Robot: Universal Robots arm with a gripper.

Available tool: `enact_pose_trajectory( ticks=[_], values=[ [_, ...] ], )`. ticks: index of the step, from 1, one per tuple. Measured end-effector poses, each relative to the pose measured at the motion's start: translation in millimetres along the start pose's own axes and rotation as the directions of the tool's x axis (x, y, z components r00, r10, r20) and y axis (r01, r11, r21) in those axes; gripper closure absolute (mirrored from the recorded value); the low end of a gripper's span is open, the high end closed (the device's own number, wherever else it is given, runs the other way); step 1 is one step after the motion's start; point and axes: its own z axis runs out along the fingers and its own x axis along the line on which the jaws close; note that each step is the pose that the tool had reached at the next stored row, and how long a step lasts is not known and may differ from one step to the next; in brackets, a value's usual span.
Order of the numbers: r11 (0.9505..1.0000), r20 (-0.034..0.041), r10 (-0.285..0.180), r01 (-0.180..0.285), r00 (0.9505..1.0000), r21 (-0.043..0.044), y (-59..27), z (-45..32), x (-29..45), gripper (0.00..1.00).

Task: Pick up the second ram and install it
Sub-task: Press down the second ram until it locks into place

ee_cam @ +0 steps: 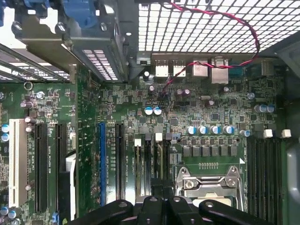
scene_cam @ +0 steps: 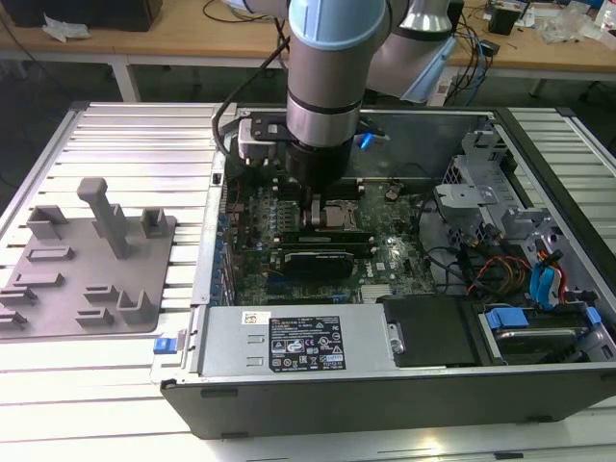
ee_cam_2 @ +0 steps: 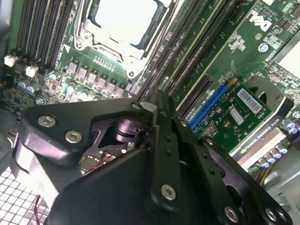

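Gripper (scene_cam: 313, 219) low over motherboard (scene_cam: 385, 262) in open case (scene_cam: 404, 385), beside CPU socket (scene_cam: 339, 214); fingers (ee_cam_2: 159, 110) nearly together, pinching ram (ee_cam: 159, 161) edge-on at memory slots (ee_cam: 146, 164); grey fixture (scene_cam: 91, 255) well apart

This is a robotics lab or electronics workshop. An opened computer case (scene_cam: 385, 385) lies on its side on a slatted metal desk (scene_cam: 135, 144), its green motherboard (scene_cam: 289, 217) bare, with loose cables (scene_cam: 510, 274) beside the drive bays. A grey robot arm (scene_cam: 322, 96) reaches down into the case. To the exterior view's left a grey plastic fixture plate (scene_cam: 87, 269) with upright pegs rests on the slats. Behind stands a long wooden bench (scene_cam: 173, 34) strewn with cords and small parts. Both wrist views show circuit board, slots and a processor socket (ee_cam: 211, 180) up close
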Motion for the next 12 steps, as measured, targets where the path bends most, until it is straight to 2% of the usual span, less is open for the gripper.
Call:
enact_pose_trajectory(
  ticks=[1, 7, 12],
  values=[
    [1.0000, -0.0001, 0.000, 0.000, 1.0000, -0.0001, 0.7, 2.7, 0.2, 0.92],
    [1.0000, -0.0007, 0.000, 0.000, 1.0000, -0.0004, 1.2, 7.2, 0.5, 0.92],
    [1.0000, -0.0004, 0.000, 0.000, 1.0000, -0.0002, 1.1, 8.1, 0.5, 0.92]
  ],
)
